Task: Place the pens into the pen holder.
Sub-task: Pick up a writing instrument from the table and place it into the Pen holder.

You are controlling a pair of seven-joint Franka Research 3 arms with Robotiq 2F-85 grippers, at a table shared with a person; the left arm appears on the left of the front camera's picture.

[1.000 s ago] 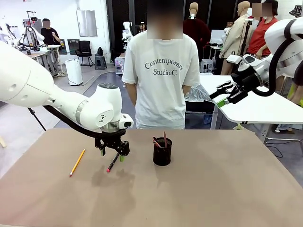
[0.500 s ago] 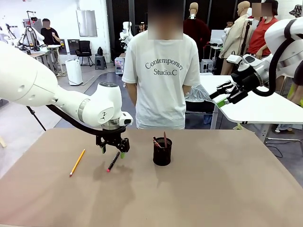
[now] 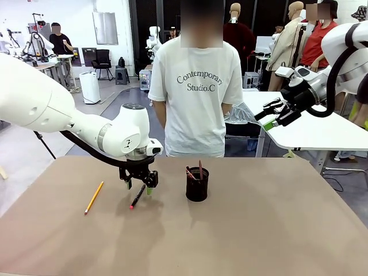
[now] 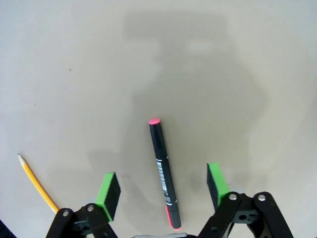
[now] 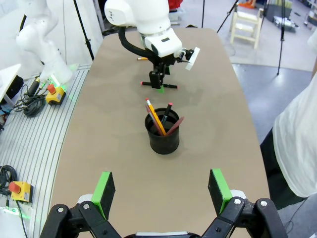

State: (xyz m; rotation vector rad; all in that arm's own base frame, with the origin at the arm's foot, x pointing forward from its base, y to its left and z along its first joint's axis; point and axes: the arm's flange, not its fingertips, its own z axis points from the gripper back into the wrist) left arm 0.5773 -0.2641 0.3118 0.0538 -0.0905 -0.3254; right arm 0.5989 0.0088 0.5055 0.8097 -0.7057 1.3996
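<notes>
A black pen with a red end [image 3: 137,198] lies flat on the brown table [image 3: 259,230], left of the black mesh pen holder [image 3: 197,184]. My left gripper [image 3: 138,185] hangs low over this pen, open. In the left wrist view the pen [image 4: 163,171] lies between the green pads [image 4: 108,189], which stand apart from it on both sides of my left gripper [image 4: 162,184]. A yellow pencil [image 3: 94,197] lies farther left. The holder [image 5: 162,133] has several pens standing in it. My right gripper [image 3: 270,117] is raised high at the right, open with nothing in it.
A person in a white T-shirt [image 3: 198,92] stands at the far edge, just behind the holder. A white table [image 3: 322,129] stands off to the right beyond the brown one.
My left gripper has sunk lower over the black pen and shifted slightly right. The right arm, the pencil and the holder have not moved.
</notes>
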